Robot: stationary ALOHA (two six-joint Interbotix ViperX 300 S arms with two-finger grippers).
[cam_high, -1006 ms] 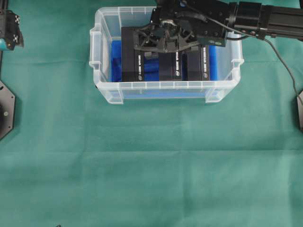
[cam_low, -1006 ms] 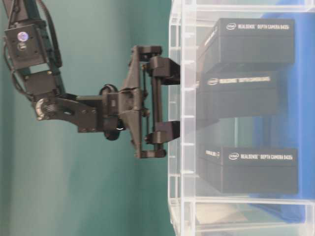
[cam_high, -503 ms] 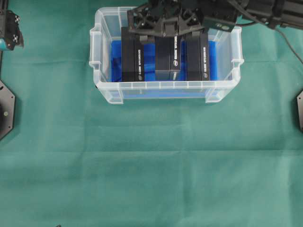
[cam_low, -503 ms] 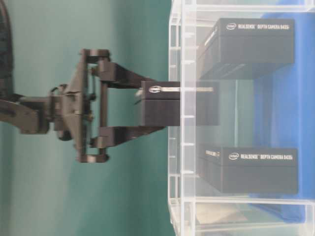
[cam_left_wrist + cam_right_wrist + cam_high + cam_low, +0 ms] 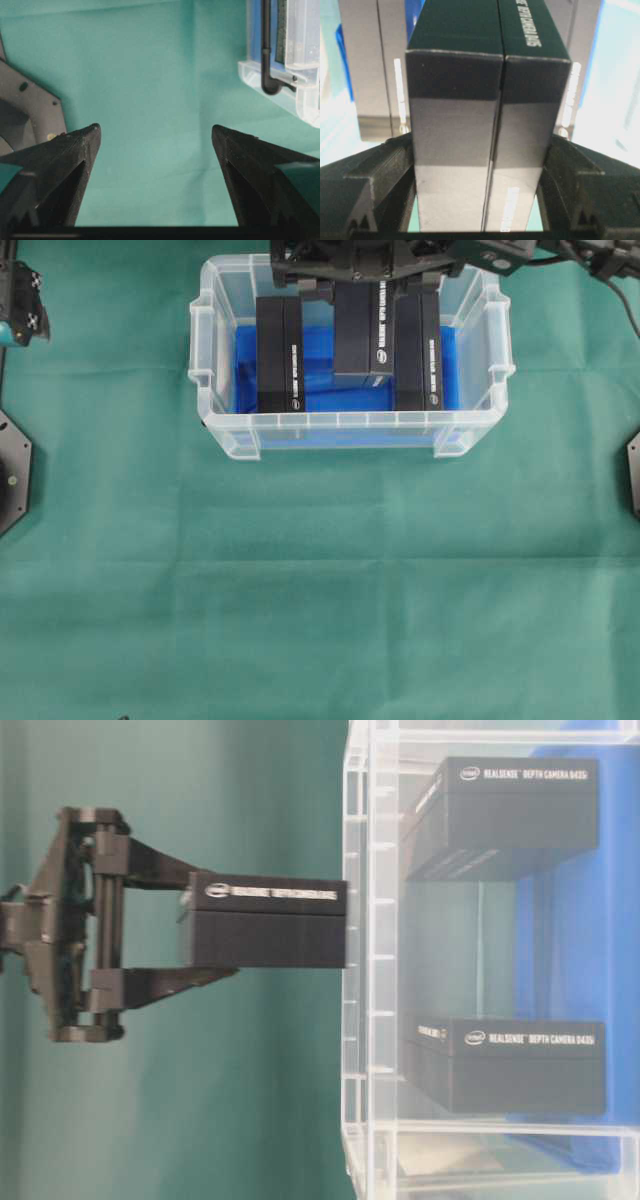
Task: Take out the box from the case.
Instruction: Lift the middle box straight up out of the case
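Lifted since the earlier frames: middle box (image 5: pixel 268 920) is now clear of the case (image 5: pixel 360 1020), pinched at its upper end between the right gripper (image 5: pixel 482 190) fingers. Left gripper (image 5: pixel 156 145) spread, apart.

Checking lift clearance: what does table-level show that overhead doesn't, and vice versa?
Table-level only: the held box is clear of the case rim, pinched between the right gripper fingers.
Overhead only: the green cloth around the case, plus part of the left arm's base mount at the far left edge.
Both: two more boxes remain in the case on the blue lining.
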